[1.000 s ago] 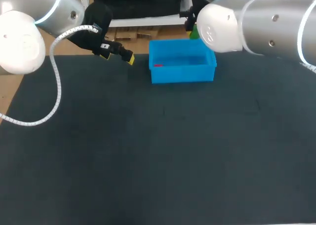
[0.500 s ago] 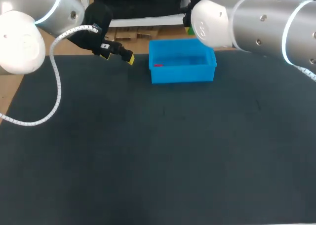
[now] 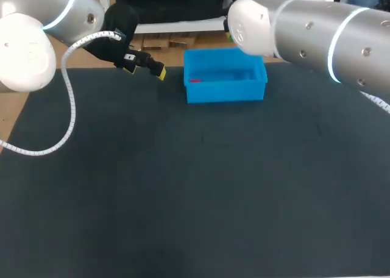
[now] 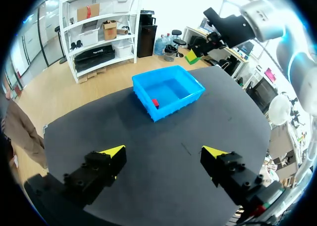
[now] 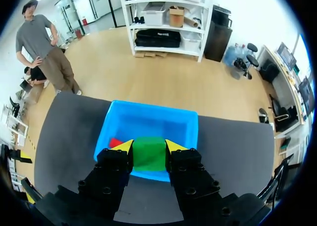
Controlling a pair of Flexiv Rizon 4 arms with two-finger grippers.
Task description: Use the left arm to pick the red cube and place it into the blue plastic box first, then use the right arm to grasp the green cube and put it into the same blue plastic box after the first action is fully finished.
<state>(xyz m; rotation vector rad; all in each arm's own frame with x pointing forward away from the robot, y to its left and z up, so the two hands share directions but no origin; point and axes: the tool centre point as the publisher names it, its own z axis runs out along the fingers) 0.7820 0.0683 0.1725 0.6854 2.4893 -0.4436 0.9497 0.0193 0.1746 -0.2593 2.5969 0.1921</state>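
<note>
A dark table fills most of the head view. Two thick silver arms come in over its far corners. The right arm enters from the right and crosses over the far edge of the table, with its wrist above the back of the box. The left arm enters from the left, with a white coiled cable looping off it, and stops to the left of the box.

A blue plastic box sits open-topped near the middle of the far edge of the table.

The left gripper hangs above bare table, well apart from the box, fingers spread wide with nothing between them. The right gripper is clamped on the green cube, one yellow tip pressed against each side of it. It holds the cube in the air over the near wall of the box, as its own wrist view shows.

The red cube lies on the floor of the box, in its left corner as the head view shows it.
</note>
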